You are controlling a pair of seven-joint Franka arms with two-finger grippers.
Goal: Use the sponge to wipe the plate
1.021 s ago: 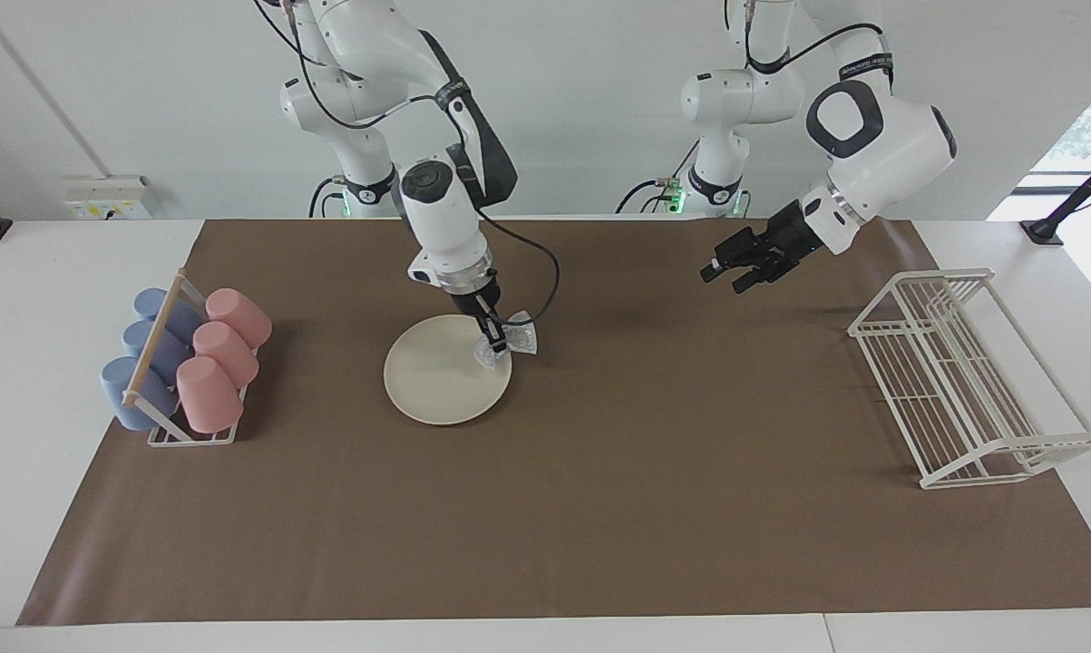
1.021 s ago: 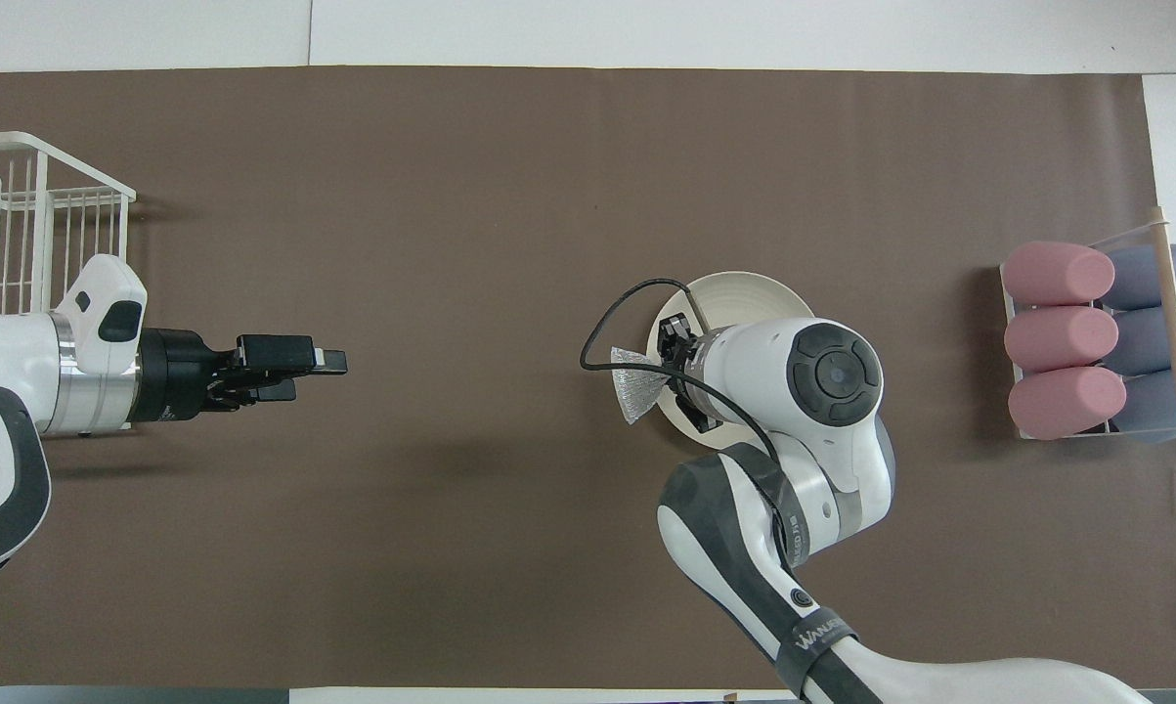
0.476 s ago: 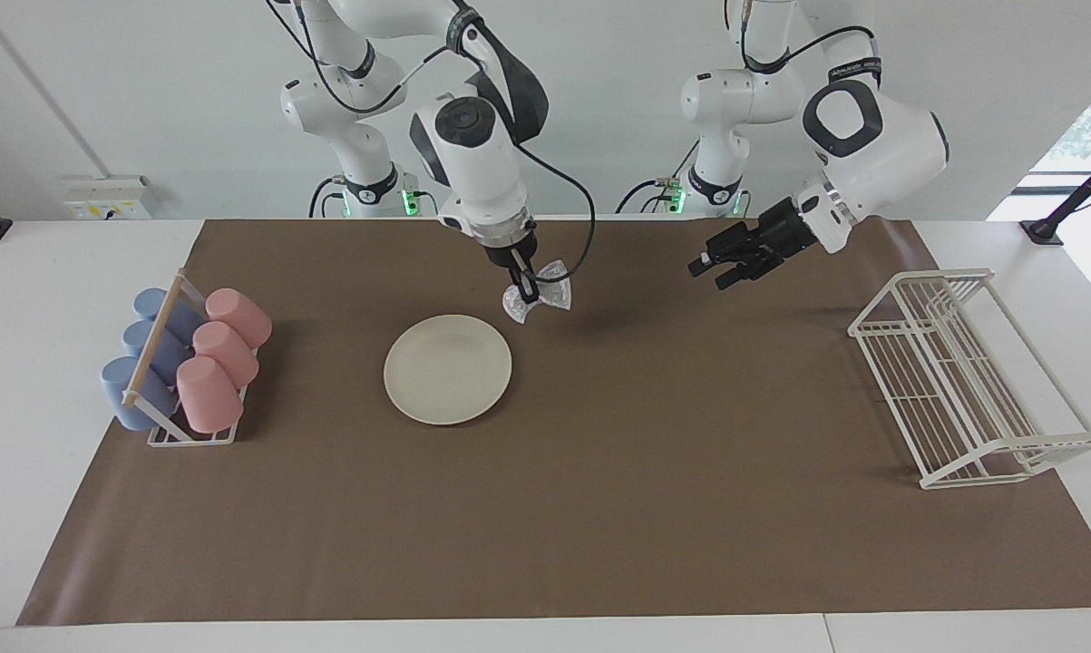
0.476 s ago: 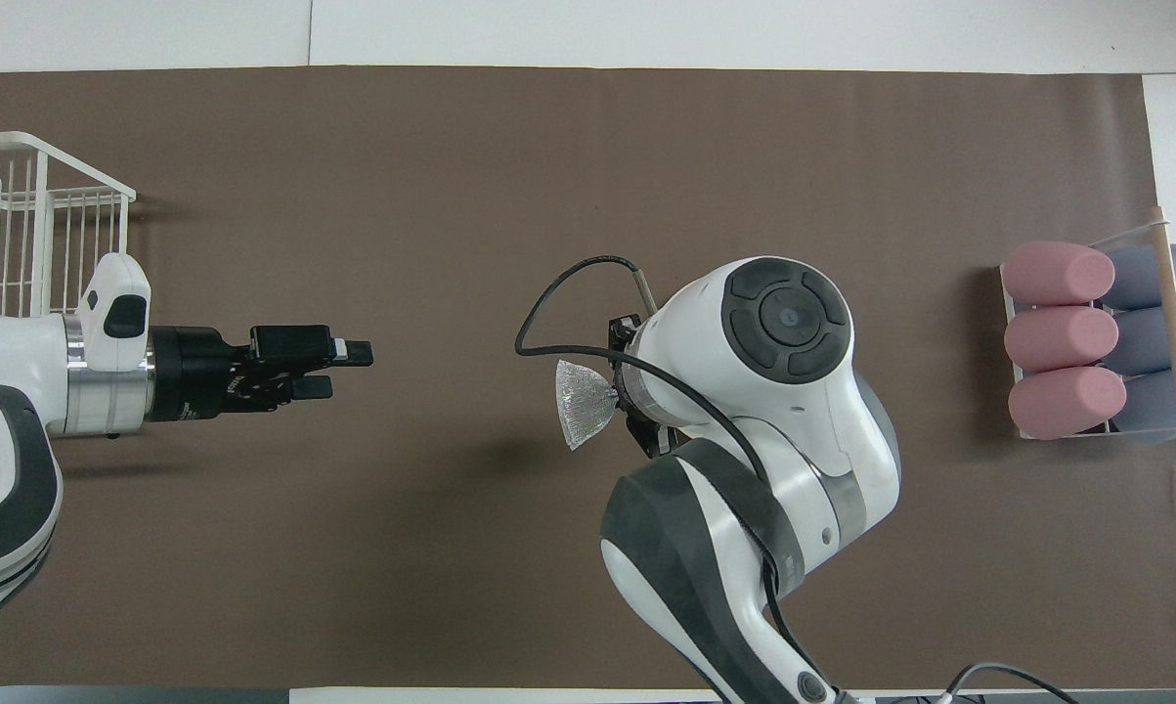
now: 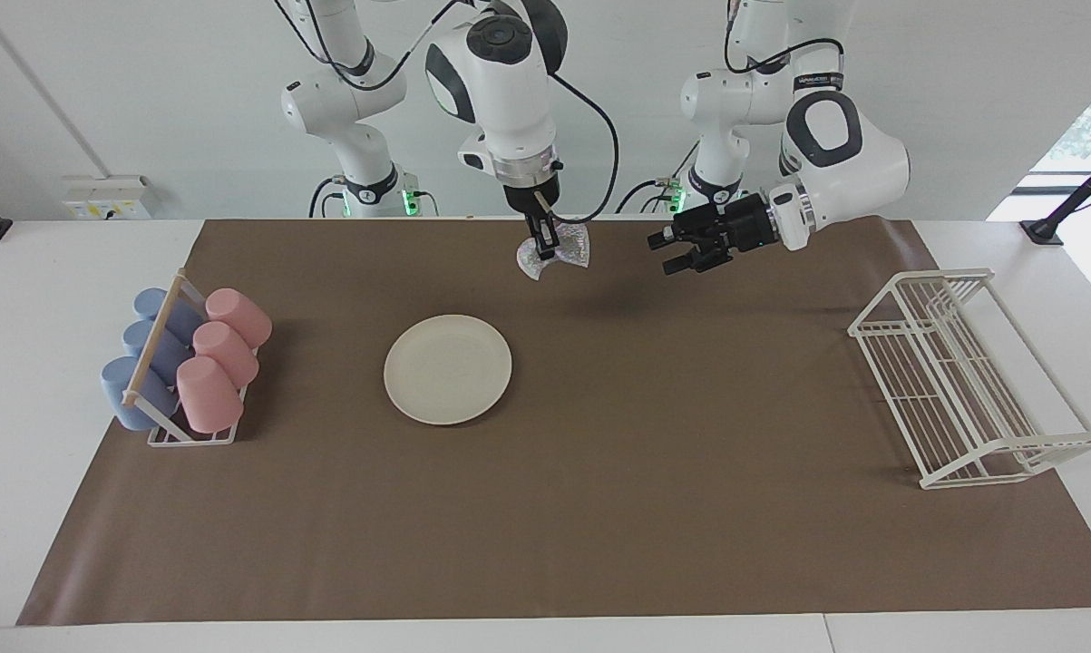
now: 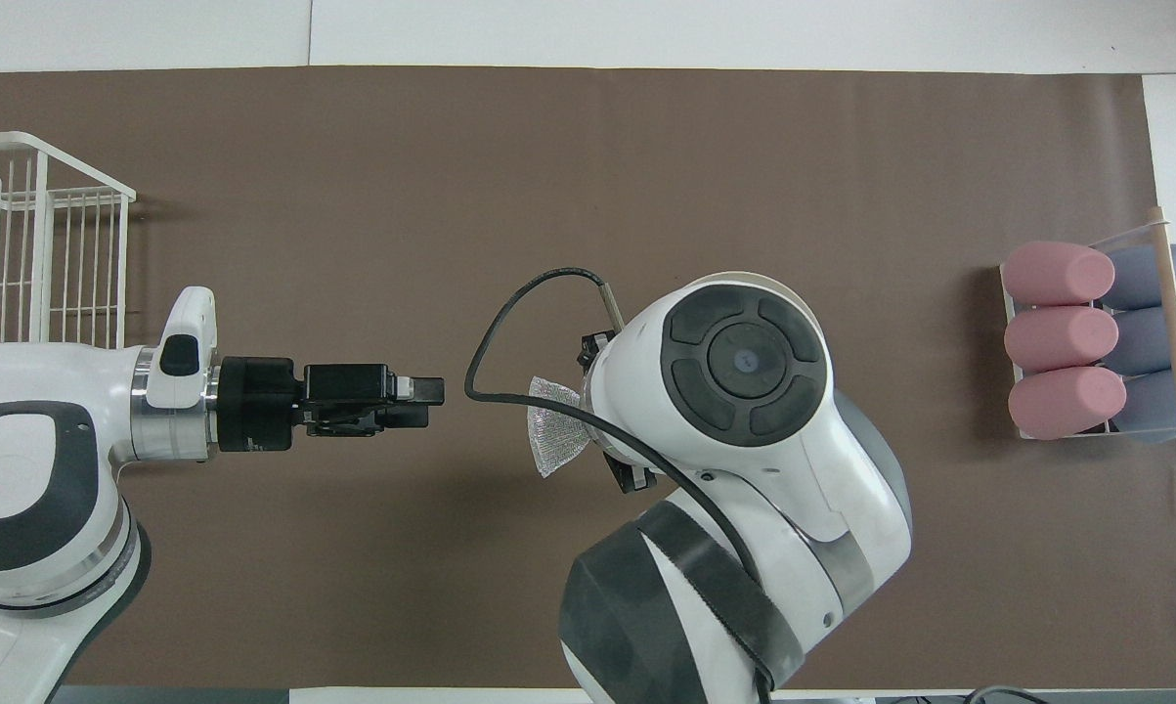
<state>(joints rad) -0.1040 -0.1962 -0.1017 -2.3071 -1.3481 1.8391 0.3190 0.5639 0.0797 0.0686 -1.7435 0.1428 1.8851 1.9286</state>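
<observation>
Sponge (image 5: 554, 255) hangs pinched in the right gripper (image 5: 542, 243), high over the mat at the plate's (image 5: 447, 369) one o'clock. Left gripper (image 5: 675, 252), fingers spread, moves in at two o'clock. Wiping looks finished or paused.

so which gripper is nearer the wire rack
Left. The left gripper hangs open over the mat, toward the white wire rack; the right gripper, clamping the sponge, hangs beside it.

Right gripper (image 5: 542, 247) holds sponge (image 5: 556, 253) aloft; plate (image 5: 447, 369) lies bare.
</observation>
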